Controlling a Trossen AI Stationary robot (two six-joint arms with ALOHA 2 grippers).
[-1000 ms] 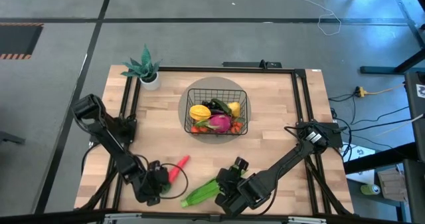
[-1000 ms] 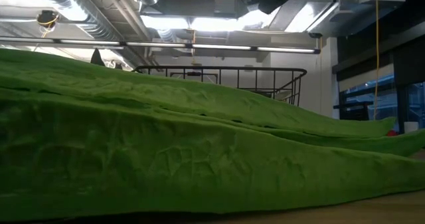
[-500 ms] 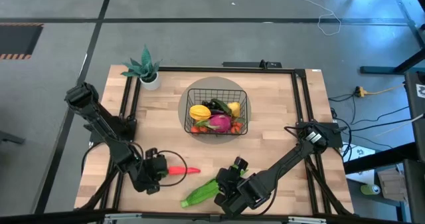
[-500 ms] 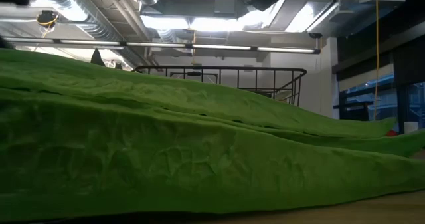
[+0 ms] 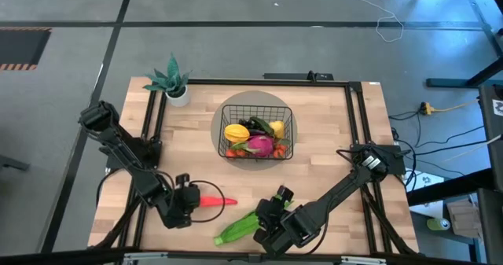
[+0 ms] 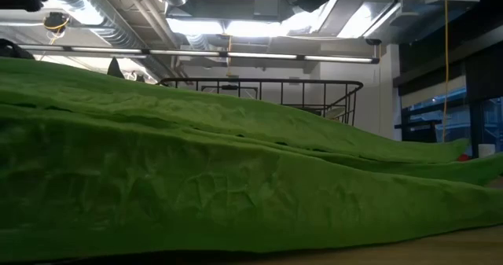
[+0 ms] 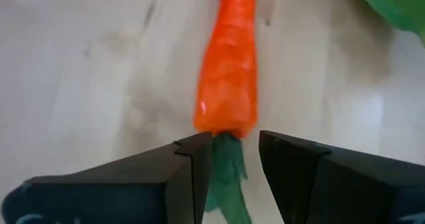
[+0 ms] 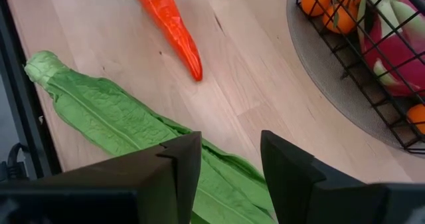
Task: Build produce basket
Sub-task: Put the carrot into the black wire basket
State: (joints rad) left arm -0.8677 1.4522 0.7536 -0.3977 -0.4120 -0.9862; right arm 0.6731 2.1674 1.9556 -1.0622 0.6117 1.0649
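An orange carrot (image 5: 214, 201) with a green top lies level near the table's near-left, its tip pointing toward the right edge. My left gripper (image 5: 187, 200) is part open around its top end. The long green leafy bundle (image 5: 238, 228) lies flat at the near edge and fills the low view (image 6: 236, 178). My right gripper (image 5: 266, 222) stands open over the bundle's right end (image 8: 219, 177); whether it touches, I cannot tell. The black wire basket (image 5: 255, 107) sits mid-table on a grey round mat, holding dragon fruit, mango, lemon, eggplant and tomatoes. My left gripper (image 7: 236, 141) has the carrot's green top (image 7: 226, 174) between its two fingers, just behind the orange body (image 7: 229, 71). The fingers come down at a tilt from the table's left, in line with the carrot. Whether the carrot rests on the wood or hangs just above it, I cannot tell.
A small white pot with a teal plant (image 5: 171, 82) stands at the far-left corner. Black frame rails (image 5: 153, 139) run along the table's left, right and far sides. Bare wood lies between the carrot (image 8: 172, 24) and the basket (image 8: 372, 84).
My left gripper has moved a little toward the far edge and turned. The carrot has swung with it, from slanting toward the far right to lying level with its tip toward the right edge. The leafy bundle and the right arm have kept still.
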